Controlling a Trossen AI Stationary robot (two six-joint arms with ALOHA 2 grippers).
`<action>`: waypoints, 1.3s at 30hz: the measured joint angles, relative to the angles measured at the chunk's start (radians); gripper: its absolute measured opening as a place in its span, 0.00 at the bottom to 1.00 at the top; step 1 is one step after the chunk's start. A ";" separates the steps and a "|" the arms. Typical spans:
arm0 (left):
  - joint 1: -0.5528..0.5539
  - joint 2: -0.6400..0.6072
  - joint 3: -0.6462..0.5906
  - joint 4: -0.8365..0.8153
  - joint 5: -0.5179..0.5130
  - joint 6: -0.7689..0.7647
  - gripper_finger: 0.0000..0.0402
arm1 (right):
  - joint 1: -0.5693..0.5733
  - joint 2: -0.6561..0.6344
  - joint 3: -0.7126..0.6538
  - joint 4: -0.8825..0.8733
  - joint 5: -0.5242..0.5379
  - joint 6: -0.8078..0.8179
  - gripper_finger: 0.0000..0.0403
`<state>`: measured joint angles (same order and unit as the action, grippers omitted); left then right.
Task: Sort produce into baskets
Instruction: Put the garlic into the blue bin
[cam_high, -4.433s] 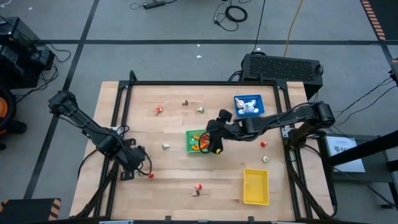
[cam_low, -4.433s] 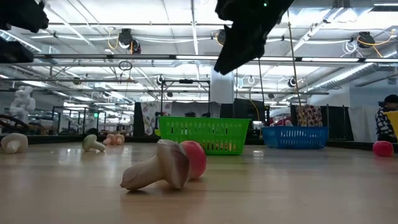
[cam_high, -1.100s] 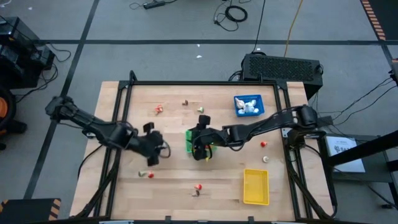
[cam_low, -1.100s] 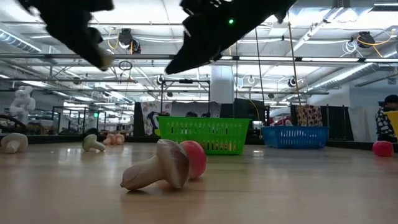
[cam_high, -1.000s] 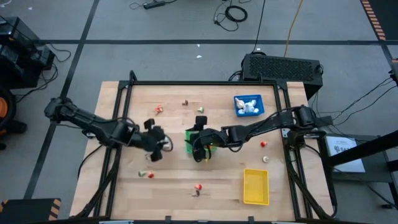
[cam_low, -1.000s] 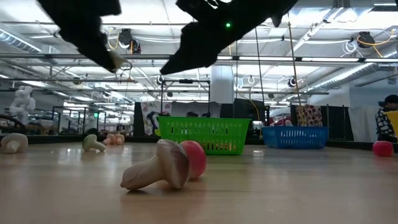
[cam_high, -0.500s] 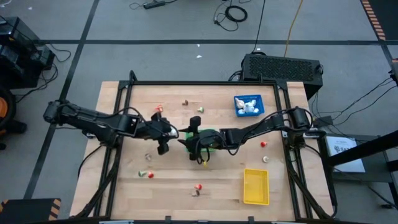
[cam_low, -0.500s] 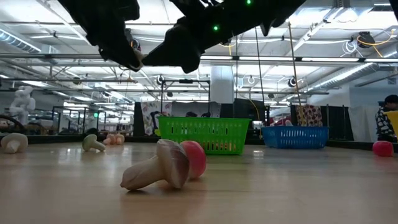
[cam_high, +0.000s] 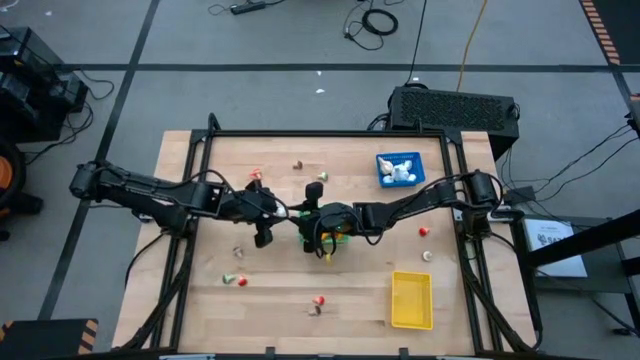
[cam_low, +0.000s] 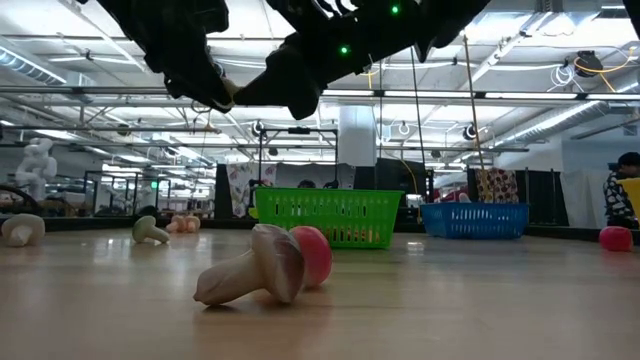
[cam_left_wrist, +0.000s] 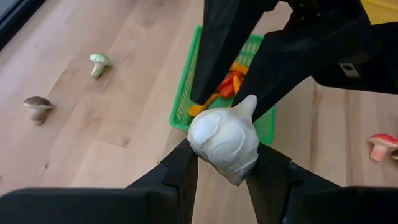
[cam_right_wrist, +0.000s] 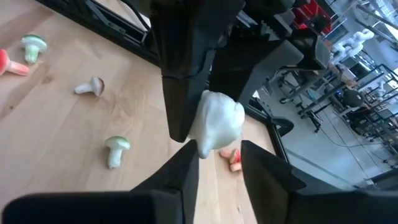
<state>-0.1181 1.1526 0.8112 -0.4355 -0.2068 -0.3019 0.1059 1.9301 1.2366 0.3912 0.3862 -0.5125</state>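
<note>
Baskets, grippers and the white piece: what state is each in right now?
left gripper: shut on the white piece
white piece: held above the table
right gripper: at the white piece, grip unclear
green basket: holds orange and red pieces
blue basket: holds white pieces
yellow basket: empty

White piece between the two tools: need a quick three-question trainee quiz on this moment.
1. True or false: the yellow basket holds orange pieces.
2. The left tool and the right tool meet nearest which? A blue basket, B green basket, C the yellow one.
3. What does the left tool grip?
Key: 1 false, nothing shows in it. 2 B. 3 the white piece.
</note>
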 joint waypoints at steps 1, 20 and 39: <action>0.000 0.000 0.000 0.000 -0.001 0.000 0.30 | 0.000 0.000 0.000 -0.001 0.000 0.000 0.25; -0.001 0.000 0.000 0.000 -0.103 -0.004 0.51 | -0.002 0.000 0.000 0.002 0.007 0.002 0.00; -0.001 -0.040 0.028 -0.243 -0.117 -0.014 0.69 | -0.097 -0.021 0.000 -0.499 0.249 0.038 0.00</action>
<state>-0.1192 1.1122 0.8394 -0.6785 -0.3233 -0.3162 0.0092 1.9094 1.2362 -0.1080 0.6355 -0.4747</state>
